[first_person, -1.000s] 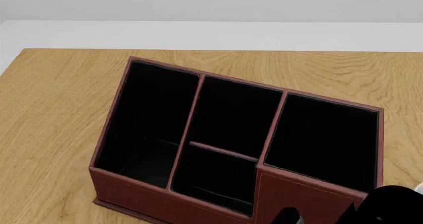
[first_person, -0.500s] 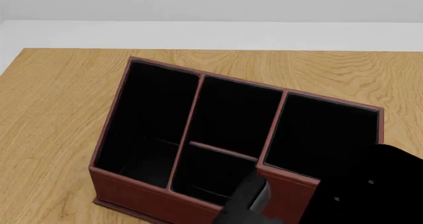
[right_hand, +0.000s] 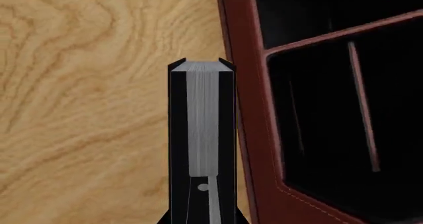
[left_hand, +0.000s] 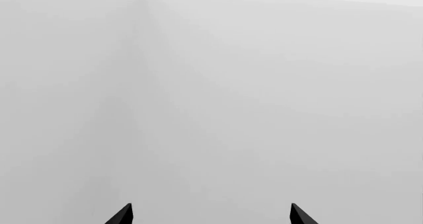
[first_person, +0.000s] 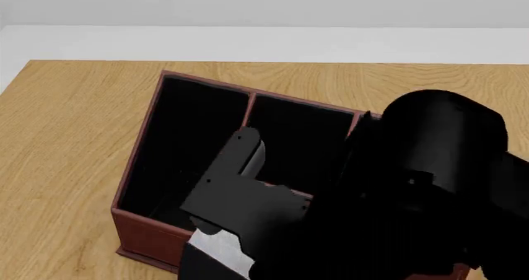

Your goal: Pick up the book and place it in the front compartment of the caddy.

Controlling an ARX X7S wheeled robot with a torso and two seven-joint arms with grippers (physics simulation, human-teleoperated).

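2 grippers: our right (right_hand: 201,204) clamps the book (right_hand: 203,120) just outside the caddy (right_hand: 248,115) wall; left (left_hand: 210,215) spread wide.

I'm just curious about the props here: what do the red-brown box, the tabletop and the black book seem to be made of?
The red-brown compartmented box looks like matte leather or imitation leather: pale stitching runs along its rim. The tan tabletop looks like oak-style wood, with swirling grain. The small black hardcover book shows plain matte covers around white paper page edges. These are renders, so this is only how they look.

One small black hardcover book (right_hand: 201,130) is showing; one red-brown leather-look caddy (first_person: 142,227); one wooden table (first_person: 66,137); two black grippers.
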